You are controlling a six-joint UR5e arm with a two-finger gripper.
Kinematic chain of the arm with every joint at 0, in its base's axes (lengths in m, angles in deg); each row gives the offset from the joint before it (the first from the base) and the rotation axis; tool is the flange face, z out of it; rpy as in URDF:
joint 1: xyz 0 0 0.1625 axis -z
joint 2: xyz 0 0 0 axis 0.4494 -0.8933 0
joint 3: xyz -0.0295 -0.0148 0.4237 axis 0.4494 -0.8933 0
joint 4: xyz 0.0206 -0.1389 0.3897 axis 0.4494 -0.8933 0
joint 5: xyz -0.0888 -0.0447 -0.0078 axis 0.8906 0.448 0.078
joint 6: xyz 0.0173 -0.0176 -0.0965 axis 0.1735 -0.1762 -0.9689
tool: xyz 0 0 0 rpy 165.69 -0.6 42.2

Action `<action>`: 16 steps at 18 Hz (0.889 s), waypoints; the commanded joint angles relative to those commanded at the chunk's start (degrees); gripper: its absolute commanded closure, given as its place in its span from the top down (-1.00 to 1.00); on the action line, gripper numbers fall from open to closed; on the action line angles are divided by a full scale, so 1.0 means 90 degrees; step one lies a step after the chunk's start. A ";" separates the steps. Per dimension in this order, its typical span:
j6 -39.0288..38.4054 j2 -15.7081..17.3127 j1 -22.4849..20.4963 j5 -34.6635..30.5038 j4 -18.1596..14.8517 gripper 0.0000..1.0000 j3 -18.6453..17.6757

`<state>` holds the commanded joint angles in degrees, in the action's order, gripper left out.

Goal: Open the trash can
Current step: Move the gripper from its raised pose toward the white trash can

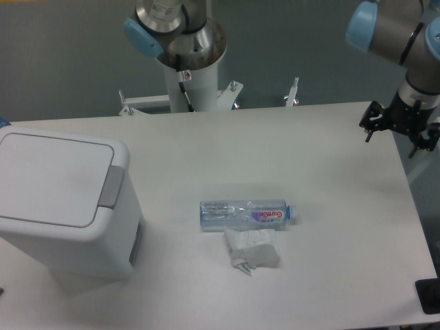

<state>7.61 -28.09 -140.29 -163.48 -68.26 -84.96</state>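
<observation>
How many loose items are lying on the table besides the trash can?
2: a plastic bottle on its side mid-table, and a crumpled tissue touching its near side. Nothing appears hidden.

White trash can (pixel 58 199) with grey push tab (pixel 111 187), clear bottle (pixel 244 214) with purple label, white table (pixel 330 206)

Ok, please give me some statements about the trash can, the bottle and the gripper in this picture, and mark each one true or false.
1. The trash can has its lid closed. True.
2. The bottle stands upright on the table. False: it lies on its side.
3. The gripper is pressing the grey push tab. False: it is at the far right edge of the table, away from the can.
4. A crumpled white tissue lies just in front of the bottle. True.
5. The bottle is inside the trash can. False: it lies on the table, to the right of the can.
</observation>
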 joint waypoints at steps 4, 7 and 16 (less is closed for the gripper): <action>0.0049 0.0029 -0.0009 0.0019 0.0166 1.00 -0.0029; -0.0010 0.0049 -0.0038 0.0087 0.0156 1.00 -0.0049; -0.2730 0.0449 -0.0087 0.2351 0.0390 1.00 -0.0274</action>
<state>-16.96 -24.05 -141.08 -142.32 -64.75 -87.42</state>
